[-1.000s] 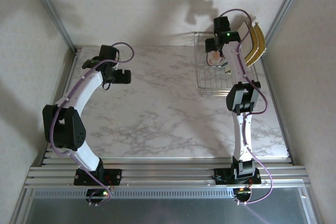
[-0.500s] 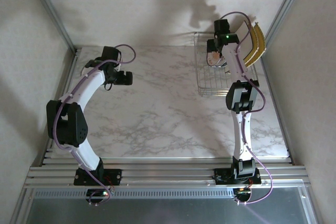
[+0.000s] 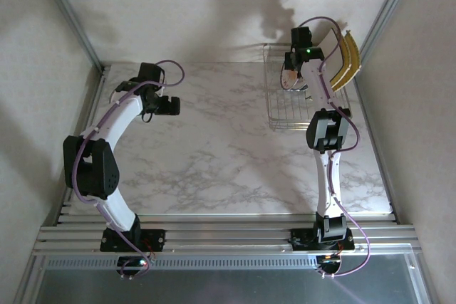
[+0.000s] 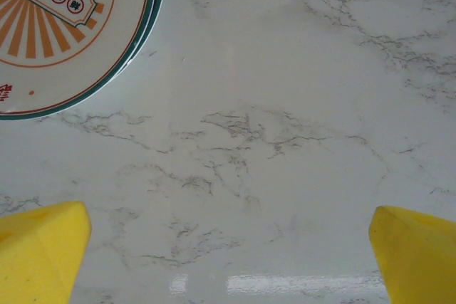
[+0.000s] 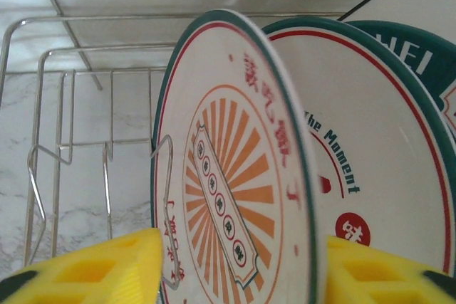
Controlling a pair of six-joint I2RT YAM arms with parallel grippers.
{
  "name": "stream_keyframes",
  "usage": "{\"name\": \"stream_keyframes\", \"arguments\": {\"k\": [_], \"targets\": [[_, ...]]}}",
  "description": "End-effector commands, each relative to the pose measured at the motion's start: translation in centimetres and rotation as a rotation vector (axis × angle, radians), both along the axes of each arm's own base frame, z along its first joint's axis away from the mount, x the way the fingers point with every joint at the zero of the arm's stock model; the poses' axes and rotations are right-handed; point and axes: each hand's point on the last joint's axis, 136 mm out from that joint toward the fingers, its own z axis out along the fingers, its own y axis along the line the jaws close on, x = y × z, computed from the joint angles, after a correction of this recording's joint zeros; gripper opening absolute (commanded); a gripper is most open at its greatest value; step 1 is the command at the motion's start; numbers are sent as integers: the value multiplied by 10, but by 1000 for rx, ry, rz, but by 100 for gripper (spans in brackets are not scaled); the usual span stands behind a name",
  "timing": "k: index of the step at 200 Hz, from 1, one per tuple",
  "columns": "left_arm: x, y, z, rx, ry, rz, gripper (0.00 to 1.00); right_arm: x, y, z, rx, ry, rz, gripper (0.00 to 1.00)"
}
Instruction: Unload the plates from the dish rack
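plates (image 5: pixel 235 176) stand on edge in the dish rack (image 5: pixel 64 105), far right; the right gripper (image 5: pixel 242 241) straddles the front one, pinch unclear. the left gripper (image 4: pixel 228 247) gapes wide over open marble (image 4: pixel 285 140).

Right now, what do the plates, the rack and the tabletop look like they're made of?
Plates: probably glazed ceramic, possibly melamine. They have a smooth glossy white face with printed orange and green decoration.
Rack: metal wire, made of thin shiny silver rods.
Tabletop: marble-look, grey veins on white, polished enough to mirror a light. I can't tell whether it's real stone or laminate.
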Motion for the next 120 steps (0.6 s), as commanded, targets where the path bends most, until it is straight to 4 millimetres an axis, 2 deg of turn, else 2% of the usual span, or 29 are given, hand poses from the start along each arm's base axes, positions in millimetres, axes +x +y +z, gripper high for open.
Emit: {"name": "stream_keyframes", "arguments": {"k": [1, 39, 57, 120], "targets": [[5, -7, 3, 5, -9, -33, 100, 5, 4, -3, 27, -11, 5, 43], [4, -7, 3, 8, -10, -35, 100, 3, 3, -8, 28, 3, 2, 32], [4, -7, 3, 10, -10, -36, 100, 3, 4, -10, 31, 8, 4, 20], [3, -8, 4, 15, -9, -40, 100, -2, 4, -9, 35, 14, 2, 8]]}}
